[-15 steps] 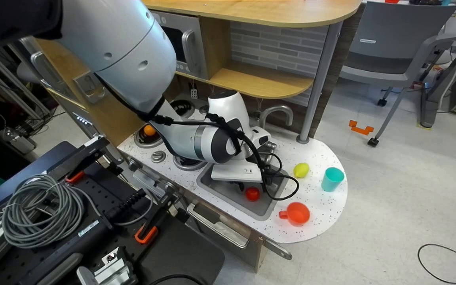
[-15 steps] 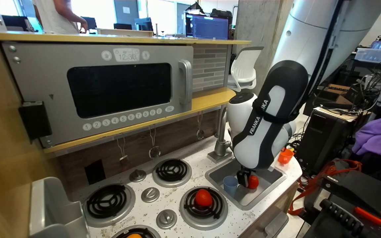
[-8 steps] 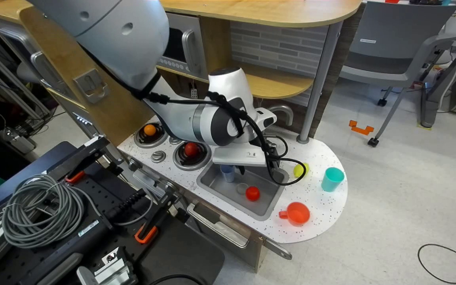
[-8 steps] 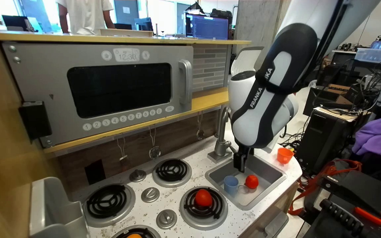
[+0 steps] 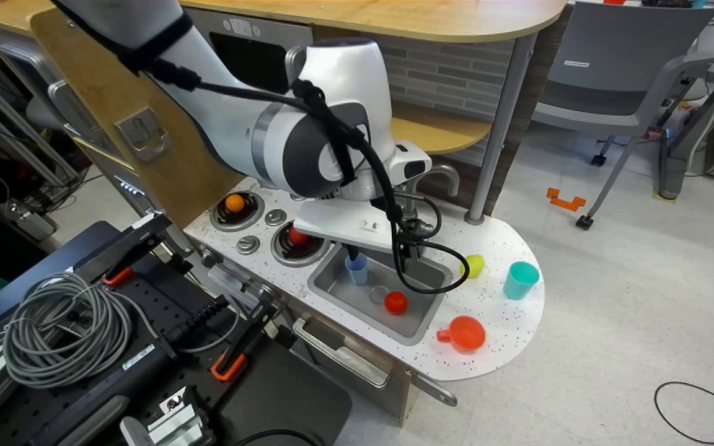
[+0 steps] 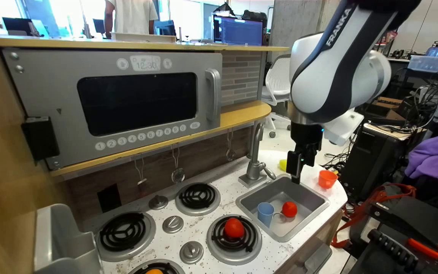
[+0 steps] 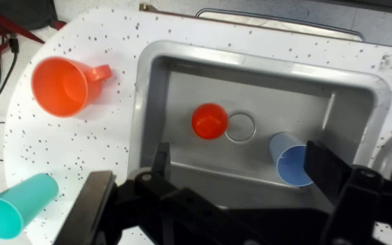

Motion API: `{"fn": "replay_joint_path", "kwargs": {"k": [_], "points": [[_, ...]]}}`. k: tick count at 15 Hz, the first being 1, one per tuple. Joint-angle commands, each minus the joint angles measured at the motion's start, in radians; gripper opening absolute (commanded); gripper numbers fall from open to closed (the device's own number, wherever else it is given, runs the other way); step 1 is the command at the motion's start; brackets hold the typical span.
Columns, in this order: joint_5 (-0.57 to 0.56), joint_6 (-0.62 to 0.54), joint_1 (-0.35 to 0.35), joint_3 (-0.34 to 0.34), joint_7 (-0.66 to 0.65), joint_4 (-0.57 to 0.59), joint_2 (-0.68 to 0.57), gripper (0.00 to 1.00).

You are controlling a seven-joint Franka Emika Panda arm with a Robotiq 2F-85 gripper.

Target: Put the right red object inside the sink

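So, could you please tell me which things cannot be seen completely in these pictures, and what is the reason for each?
Sink: in the wrist view, the gripper covers much of its lower rim.
Lemon: in an exterior view, the gripper hides part of it.
Red round toy on the burner: in an exterior view, a white panel hides part.
Orange: in an exterior view, cut off by the bottom edge.

Free sink (image 7: 284,103) floor between 2 obstacles, red ball (image 7: 209,121) and blue cup (image 7: 290,160), faucet (image 6: 254,170) beside rim
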State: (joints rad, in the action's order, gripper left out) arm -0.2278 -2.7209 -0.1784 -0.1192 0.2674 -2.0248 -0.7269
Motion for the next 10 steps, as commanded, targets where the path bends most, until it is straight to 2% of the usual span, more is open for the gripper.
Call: {"fn": "replay_joint_path", "kwargs": {"k": [1,4,5,6,8,10], "points": [[0.097,0.028,-0.11,0.057,0.045,-0.191,0.233,1.0],[0.195,0.044,-0.169,0.063,0.073,-0.302,0.394,1.0],[0.203,0.049,-0.172,0.045,0.078,-0.335,0.449,1.0],[0.169,0.03,-0.131,0.026,0.053,-0.228,0.314,1.0],[0.184,0.036,-0.146,0.017,0.064,-0.289,0.4,1.0],[0.186,0.037,-0.145,0.015,0.064,-0.317,0.432,1.0]]}}
